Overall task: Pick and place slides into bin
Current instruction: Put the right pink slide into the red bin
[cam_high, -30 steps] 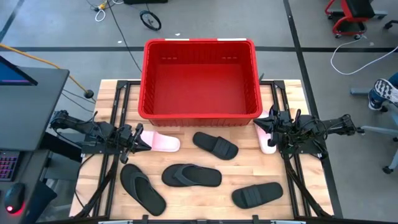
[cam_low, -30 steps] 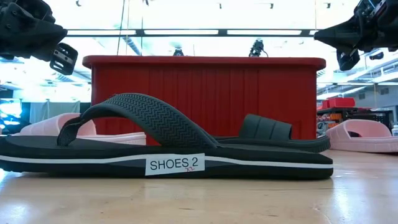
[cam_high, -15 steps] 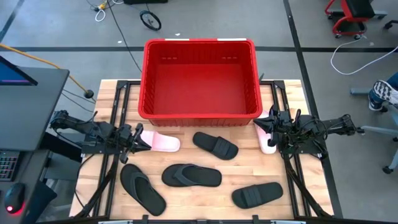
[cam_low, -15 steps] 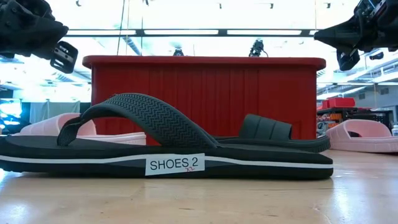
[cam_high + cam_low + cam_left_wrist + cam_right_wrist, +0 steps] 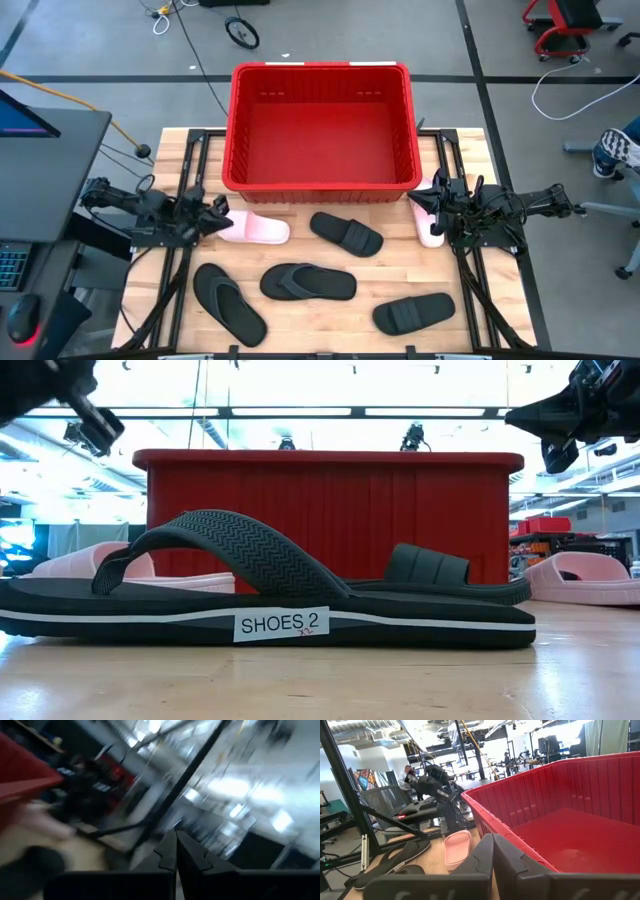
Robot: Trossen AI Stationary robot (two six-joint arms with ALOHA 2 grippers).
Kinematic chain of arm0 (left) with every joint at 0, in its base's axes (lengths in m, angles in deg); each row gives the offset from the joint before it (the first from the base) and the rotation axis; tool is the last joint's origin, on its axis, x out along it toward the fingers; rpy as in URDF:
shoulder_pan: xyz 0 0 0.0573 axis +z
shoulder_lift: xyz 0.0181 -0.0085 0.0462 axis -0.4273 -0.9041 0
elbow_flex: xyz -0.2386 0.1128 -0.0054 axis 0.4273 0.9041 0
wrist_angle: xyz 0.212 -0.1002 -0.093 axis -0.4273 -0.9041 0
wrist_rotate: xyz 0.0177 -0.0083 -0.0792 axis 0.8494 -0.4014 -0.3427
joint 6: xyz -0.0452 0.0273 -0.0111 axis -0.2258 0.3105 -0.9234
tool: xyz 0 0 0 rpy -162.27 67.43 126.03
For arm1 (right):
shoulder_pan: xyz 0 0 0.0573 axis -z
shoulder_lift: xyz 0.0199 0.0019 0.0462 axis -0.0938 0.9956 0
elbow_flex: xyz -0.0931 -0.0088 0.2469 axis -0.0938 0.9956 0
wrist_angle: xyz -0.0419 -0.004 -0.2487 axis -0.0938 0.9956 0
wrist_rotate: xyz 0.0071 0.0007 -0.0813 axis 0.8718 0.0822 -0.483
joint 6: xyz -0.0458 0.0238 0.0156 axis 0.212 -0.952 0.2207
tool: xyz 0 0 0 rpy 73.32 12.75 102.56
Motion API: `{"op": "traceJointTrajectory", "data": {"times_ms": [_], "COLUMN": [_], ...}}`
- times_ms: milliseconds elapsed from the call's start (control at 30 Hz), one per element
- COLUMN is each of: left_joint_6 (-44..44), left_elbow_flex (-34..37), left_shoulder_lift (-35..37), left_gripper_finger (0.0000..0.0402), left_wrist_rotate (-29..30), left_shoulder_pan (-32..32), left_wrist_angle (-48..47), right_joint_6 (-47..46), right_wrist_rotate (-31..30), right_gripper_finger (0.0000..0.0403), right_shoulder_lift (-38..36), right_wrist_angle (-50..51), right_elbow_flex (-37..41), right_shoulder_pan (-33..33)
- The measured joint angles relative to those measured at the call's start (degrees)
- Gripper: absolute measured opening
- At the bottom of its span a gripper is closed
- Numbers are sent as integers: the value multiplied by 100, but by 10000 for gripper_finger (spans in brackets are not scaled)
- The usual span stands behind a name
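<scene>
High view: red ribbed bin (image 5: 320, 125) at table's far side, empty; six sandals in front of it: two pink, four black. Left gripper (image 5: 215, 218) high above the table.

Wrist views: both grippers' fingers together, holding nothing; right gripper (image 5: 493, 851) near bin rim.

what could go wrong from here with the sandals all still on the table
The left tool is moving up high above the table, near the big red ribbed plastic bin; moving across could clip its rim. The black thong flip-flop and black wide-strap slide lie close together, so a grasp may nudge the neighbour.
</scene>
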Motion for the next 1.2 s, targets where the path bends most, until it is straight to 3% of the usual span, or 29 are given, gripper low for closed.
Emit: {"op": "traceJointTrajectory", "data": {"times_ms": [67, 167, 300, 433, 533, 700, 800, 933, 1200], "left_joint_6": [-592, -607, -835, -1315, -894, 684, 1462, 1702, 2093], "left_elbow_flex": [-2, -2, -4, -79, -473, -1683, -2643, -4015, -6278], "left_shoulder_lift": [2, 0, 2, 1, -46, -534, -1051, -2026, -4090], "left_gripper_finger": [14, 20, 24, 19, 14, 12, 11, 11, 9], "left_wrist_rotate": [-79, -37, 576, 785, 835, 776, 533, 467, 307], "left_shoulder_pan": [-5, -7, -5, -3, -5, -5, -7, -10, -16], "left_wrist_angle": [406, 622, 935, 1177, 1159, 1087, 417, -1047, -4020], "right_joint_6": [2, 1, 2, -306, -781, -1524, -1531, -1422, -1814], "right_wrist_rotate": [-2, -1, -2, 6, 16, 447, 1006, 1813, 3159], "right_gripper_finger": [13, 13, 13, 13, 13, 13, 13, 13, 13], "right_shoulder_lift": [-2, -2, 0, -1, 21, 162, 528, 1659, 4588], "right_wrist_angle": [0, -1, -13, -139, -708, -1381, -1387, -1116, 1480], "right_elbow_flex": [-1, -1, -1, 0, -7, -247, -743, -1766, -4357], "right_shoulder_pan": [-2, -1, -2, -1, 4, 4, 3, -50, -479]}}
